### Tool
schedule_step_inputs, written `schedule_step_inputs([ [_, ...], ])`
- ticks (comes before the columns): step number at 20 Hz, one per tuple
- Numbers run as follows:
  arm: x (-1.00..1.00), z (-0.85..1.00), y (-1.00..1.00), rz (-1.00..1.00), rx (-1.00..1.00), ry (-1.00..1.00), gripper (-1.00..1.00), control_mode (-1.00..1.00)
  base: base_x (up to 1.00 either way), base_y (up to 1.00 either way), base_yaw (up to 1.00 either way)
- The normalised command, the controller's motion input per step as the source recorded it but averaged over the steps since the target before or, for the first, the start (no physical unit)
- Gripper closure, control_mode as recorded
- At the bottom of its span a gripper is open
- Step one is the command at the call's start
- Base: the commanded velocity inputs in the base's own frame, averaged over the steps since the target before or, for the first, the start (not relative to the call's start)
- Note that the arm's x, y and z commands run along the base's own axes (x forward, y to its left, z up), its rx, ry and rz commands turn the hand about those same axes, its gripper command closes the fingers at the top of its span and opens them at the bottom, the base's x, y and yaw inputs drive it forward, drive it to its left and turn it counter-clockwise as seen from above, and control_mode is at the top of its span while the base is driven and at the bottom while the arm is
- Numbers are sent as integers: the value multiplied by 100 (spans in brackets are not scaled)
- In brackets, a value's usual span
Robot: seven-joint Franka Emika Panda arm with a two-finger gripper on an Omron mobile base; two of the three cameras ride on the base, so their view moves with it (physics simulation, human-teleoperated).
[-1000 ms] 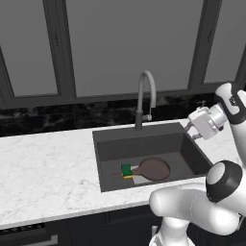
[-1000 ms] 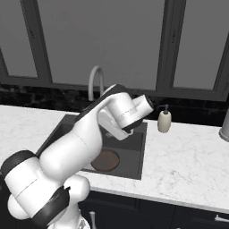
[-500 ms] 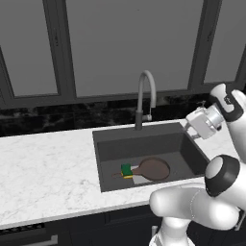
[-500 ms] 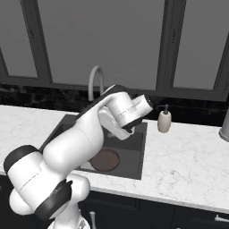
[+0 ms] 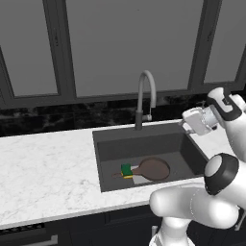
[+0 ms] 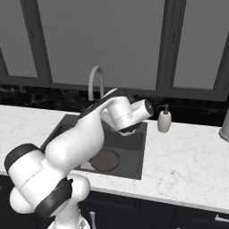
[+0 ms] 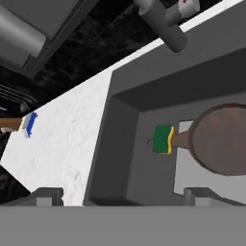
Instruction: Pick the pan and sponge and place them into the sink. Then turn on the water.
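Observation:
The dark reddish-brown pan (image 5: 153,169) lies in the sink (image 5: 144,137), its handle pointing left. The green-and-yellow sponge (image 5: 126,170) rests on that handle. In the hand view the sponge (image 7: 164,139) and pan (image 7: 223,140) sit below the faucet base (image 7: 166,24). My gripper (image 7: 123,196) is open and holds nothing. It hangs above the sink's right rim, to the right of the curved faucet (image 5: 145,96), with the white hand (image 5: 196,120) level with the spout. No water is in view at the spout.
White marble counter (image 5: 48,163) runs left of the basin. A soap dispenser (image 6: 164,120) stands on the counter behind the sink's right corner. A small blue-tipped object (image 7: 29,124) lies far off on the counter. Dark windows and backsplash close the back.
The hand has edged slightly left toward the faucet and the elbow has risen a little. The jaws stay open. Pan and sponge have not moved.

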Motion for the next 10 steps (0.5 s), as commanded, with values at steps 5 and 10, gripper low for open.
schedule_step_inputs([
  [5, 54, -1, 0, -18, 0, 0, -100, -100, 0, 0, 0],
  [10, 16, -1, -1, -2, 0, 1, -100, -100, 0, 0, 0],
])
